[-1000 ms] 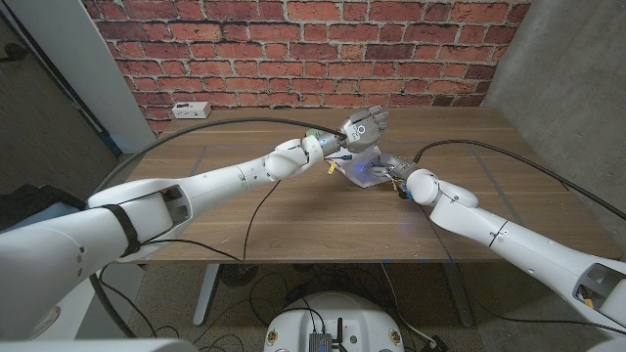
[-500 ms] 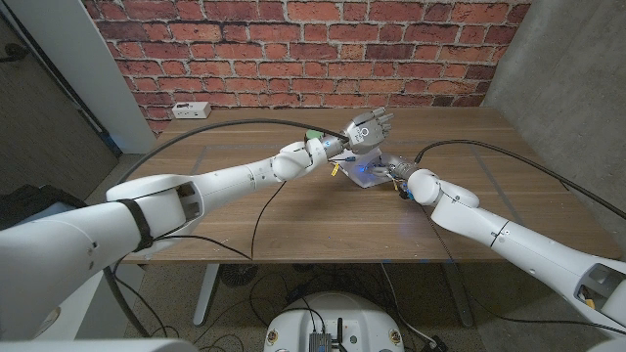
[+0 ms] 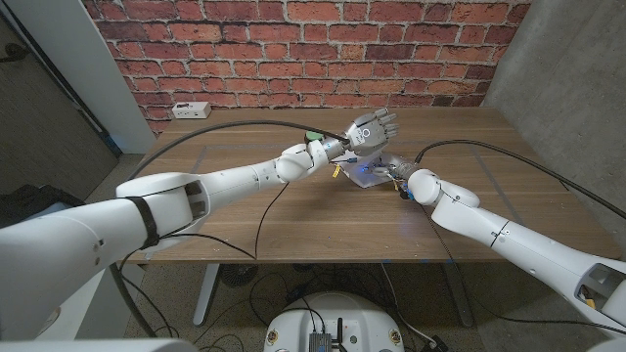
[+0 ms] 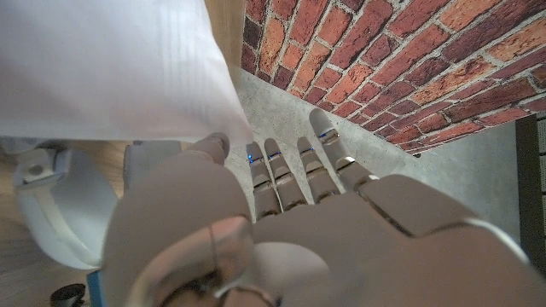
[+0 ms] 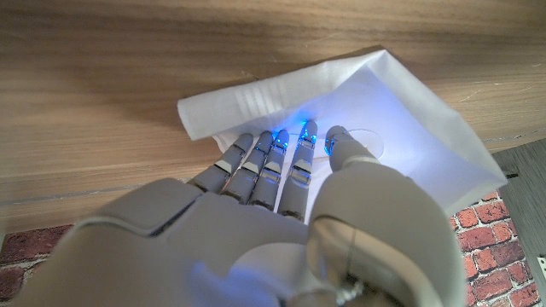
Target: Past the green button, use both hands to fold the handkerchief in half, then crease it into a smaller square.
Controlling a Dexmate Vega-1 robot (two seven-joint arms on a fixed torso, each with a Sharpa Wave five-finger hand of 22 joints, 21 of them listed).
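— Where was the handkerchief [image 3: 377,168]?

— It was held up above the wooden table [image 3: 293,220], past the middle and nearer the far edge than the near one, a little toward my right side. In my right wrist view the white cloth [image 5: 358,119] was partly folded, one layer over another, with a ridged hem along one edge and a corner pointing out over the bare wood.

— And your hands?

— My right hand [image 3: 396,176] held the cloth up in the air, fingers [image 5: 273,162] close together and stretched out, their tips pressing the fabric; it pinched the cloth between thumb and fingers. My left hand [image 3: 372,130] was raised above the far part of the handkerchief, fingers [image 4: 299,166] spread and straight. In my left wrist view a white sheet [image 4: 111,68] hung just beside my thumb; I could not tell whether the thumb touched it, let alone held it.

— The green button [image 3: 311,136]?

— Just beside my left wrist, toward the far edge.

— Room to move?

— Bare wood ran wide toward the near edge and both side edges. A white power strip [image 3: 191,110] sat at the far left corner, well apart, and a black cable [image 3: 235,125] crossed the far left part.
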